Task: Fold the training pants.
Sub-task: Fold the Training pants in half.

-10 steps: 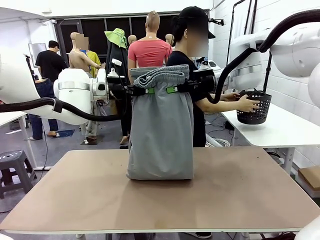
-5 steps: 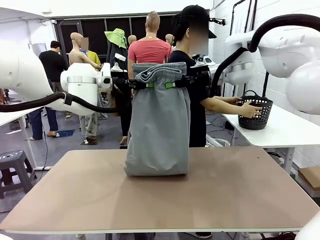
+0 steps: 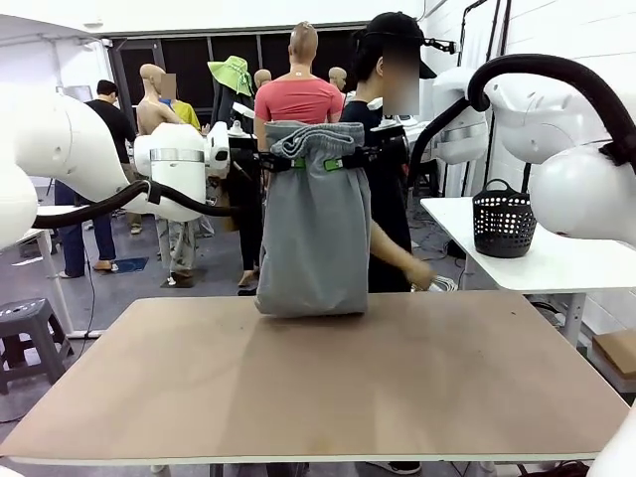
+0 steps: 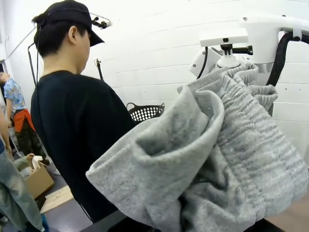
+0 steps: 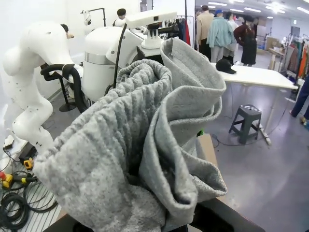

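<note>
While the brown table (image 3: 318, 388) lies bare under it, the training pants (image 3: 316, 224) hang upright over the table's far side, their lower fold just brushing the top. The left gripper (image 3: 285, 163) and right gripper (image 3: 350, 159) each pinch a side of the gathered waistband. A person (image 3: 388, 179) stands behind, and a black basket (image 3: 504, 221) sits on the white side table (image 3: 537, 260). Up close, the wrist views show bunched ribbed elastic (image 4: 251, 111) and speckled grey knit.
</note>
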Motion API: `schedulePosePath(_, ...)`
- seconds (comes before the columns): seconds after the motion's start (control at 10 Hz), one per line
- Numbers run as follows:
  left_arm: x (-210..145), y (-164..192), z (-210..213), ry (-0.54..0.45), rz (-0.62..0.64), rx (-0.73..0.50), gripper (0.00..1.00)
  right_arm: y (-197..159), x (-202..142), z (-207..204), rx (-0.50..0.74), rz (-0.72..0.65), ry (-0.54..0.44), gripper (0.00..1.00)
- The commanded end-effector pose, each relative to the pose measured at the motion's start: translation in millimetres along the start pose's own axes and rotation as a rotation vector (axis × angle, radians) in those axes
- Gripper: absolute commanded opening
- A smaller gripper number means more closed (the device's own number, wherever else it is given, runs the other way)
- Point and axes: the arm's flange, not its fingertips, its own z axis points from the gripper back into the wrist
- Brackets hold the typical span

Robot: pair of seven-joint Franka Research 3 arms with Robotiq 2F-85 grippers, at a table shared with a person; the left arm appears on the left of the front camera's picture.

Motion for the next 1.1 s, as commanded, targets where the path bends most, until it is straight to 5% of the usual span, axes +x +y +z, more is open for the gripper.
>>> schedulePosePath(0.0,-27.2,7.1,11.4,-0.032,0.051,0.008,0.0,7.7,-25.4,-7.2,0.054,-0.047,0.028,0.0)
schedulePosePath(0.5,-67.0,-49.6,30.9,-0.066,0.343,-0.104,0.0,58.8,-72.0,-24.2,0.144,-0.296,-0.063,0.0)
schedulePosePath(1.0,-110.9,-116.6,62.1,-0.053,0.635,-0.26,0.0,92.0,-136.0,-24.5,0.166,-0.588,-0.02,0.0)
